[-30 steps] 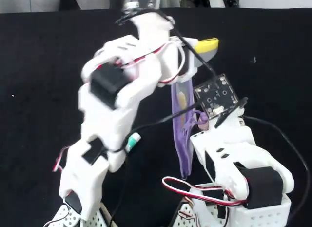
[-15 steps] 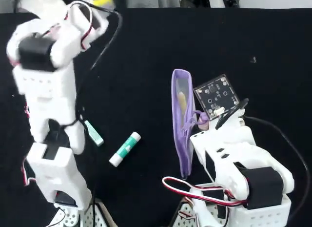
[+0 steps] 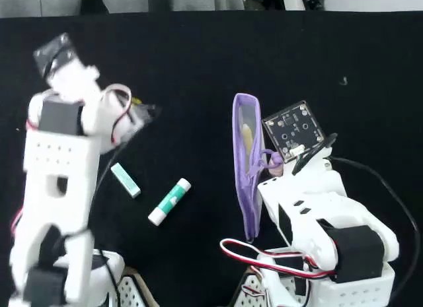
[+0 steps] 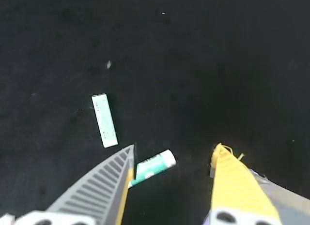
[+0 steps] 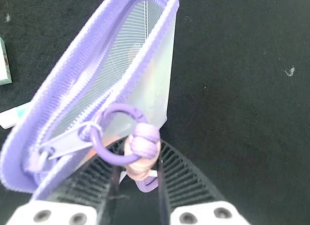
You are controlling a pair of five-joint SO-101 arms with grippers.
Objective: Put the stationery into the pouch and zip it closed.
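Observation:
A purple translucent pouch stands on edge in mid-table, its mouth open, with something yellow inside. My right gripper is shut on the knotted pull on the zip's ring, beside the pouch. A white-and-green glue stick and a flat teal eraser lie on the cloth left of the pouch. My left gripper hovers open above the glue stick, with the eraser just beyond. In the high view the left gripper hangs over the table's left side.
Black cloth covers the table. The right arm's base and red and black cables sit at the front right, and the left arm's base at the front left. Open cloth lies behind and right of the pouch.
The left arm swung away from above the pouch to the far left, then dropped over the glue stick and eraser. The right arm and pouch kept still.

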